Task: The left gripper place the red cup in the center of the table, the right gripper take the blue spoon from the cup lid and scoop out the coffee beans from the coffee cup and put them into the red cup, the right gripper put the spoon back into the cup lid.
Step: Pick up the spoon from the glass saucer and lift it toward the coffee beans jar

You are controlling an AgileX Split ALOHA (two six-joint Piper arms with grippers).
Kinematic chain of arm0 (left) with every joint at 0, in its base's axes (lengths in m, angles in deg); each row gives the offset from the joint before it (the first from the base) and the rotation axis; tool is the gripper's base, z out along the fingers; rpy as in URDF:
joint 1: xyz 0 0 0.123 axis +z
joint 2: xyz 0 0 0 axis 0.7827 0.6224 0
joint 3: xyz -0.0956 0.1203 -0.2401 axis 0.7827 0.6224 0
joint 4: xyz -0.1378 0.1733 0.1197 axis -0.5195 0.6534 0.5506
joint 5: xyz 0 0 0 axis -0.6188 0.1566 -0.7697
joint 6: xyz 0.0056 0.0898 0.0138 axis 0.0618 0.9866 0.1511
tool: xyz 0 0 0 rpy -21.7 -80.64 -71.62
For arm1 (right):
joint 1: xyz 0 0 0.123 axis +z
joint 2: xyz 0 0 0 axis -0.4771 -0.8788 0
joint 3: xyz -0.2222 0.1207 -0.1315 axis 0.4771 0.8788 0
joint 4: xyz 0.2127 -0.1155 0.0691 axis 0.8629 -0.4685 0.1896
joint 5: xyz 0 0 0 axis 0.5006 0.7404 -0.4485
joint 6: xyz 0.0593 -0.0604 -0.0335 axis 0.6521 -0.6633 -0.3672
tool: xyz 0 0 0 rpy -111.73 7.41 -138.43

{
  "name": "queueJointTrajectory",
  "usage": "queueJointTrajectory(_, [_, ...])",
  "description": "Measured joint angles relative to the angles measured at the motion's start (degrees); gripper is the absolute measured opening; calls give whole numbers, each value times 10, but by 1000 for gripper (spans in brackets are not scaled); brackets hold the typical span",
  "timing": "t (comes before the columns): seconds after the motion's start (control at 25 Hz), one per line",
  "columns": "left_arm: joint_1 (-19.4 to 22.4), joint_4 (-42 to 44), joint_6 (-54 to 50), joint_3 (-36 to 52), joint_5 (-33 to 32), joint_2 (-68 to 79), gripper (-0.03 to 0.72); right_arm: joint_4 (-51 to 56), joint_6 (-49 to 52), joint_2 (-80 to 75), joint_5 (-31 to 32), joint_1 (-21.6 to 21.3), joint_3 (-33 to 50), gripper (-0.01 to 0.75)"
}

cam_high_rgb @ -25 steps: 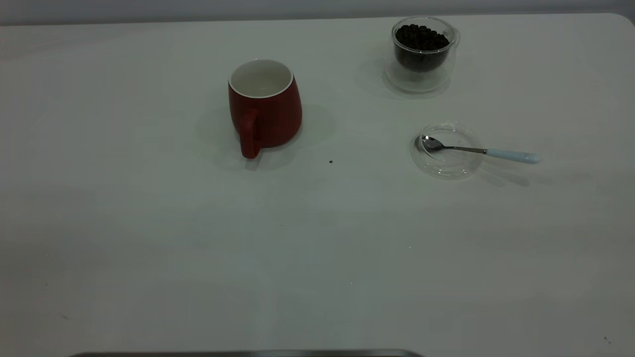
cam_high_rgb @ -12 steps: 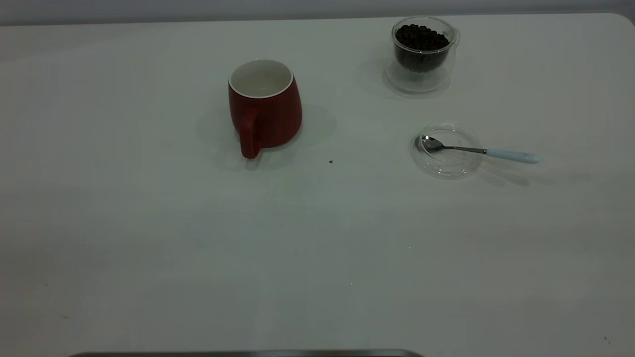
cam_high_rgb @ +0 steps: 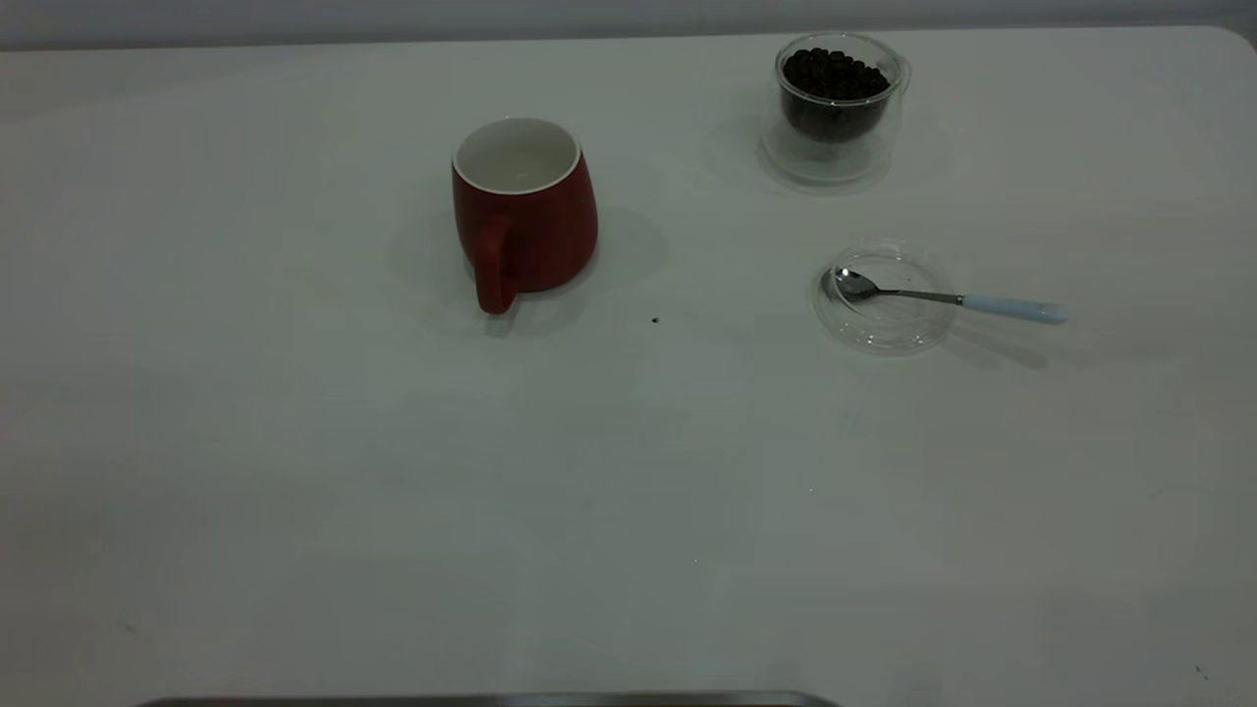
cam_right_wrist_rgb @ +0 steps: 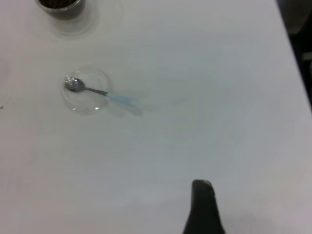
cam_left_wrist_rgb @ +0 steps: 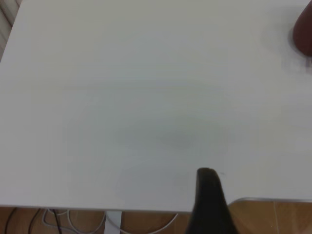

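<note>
Red cup: dark red ceramic mug (cam_high_rgb: 525,211) upright on the white surface (cam_high_rgb: 628,491), handle toward the camera.
Beans: dark coffee beans (cam_high_rgb: 834,75) fill the clear glass cup (cam_high_rgb: 835,108).
Spoon: blue-handled metal spoon (cam_high_rgb: 948,299), bowl in the clear glass lid (cam_high_rgb: 884,298).
Left end effector: empty; cannot tell whether it is open or closed.
Right end effector: empty; cannot tell whether it is open or closed.

We see the mug (cam_high_rgb: 525,211) mid-table (cam_high_rgb: 295,442) toward the far edge, the beans (cam_high_rgb: 833,74) in the glass cup (cam_high_rgb: 833,108) near the far right corner, and the spoon (cam_high_rgb: 943,298) lying across the lid (cam_high_rgb: 884,299) nearer us.
</note>
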Motion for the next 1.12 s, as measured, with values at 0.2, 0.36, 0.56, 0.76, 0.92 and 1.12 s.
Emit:
queueJointTrajectory(0.2, [0, 0, 0, 0, 0, 0, 586, 64, -65, -207, -85, 0, -51, 606])
queueJointTrajectory(0.36, [0, 0, 0, 0, 0, 0, 586, 135, -139, -353, -122, 0, -106, 596])
queueJointTrajectory(0.56, [0, 0, 0, 0, 0, 0, 586, 231, -213, -482, -142, -3, -166, 596])
queueJointTrajectory(0.76, [0, 0, 0, 0, 0, 0, 586, 330, -304, -559, -129, -53, -206, 596])
queueJointTrajectory(0.92, [0, 0, 0, 0, 0, 0, 586, 437, -402, -613, -84, -107, -217, 596])
queueJointTrajectory(1.12, [0, 0, 0, 0, 0, 0, 586, 562, -499, -693, -50, -130, -219, 596])
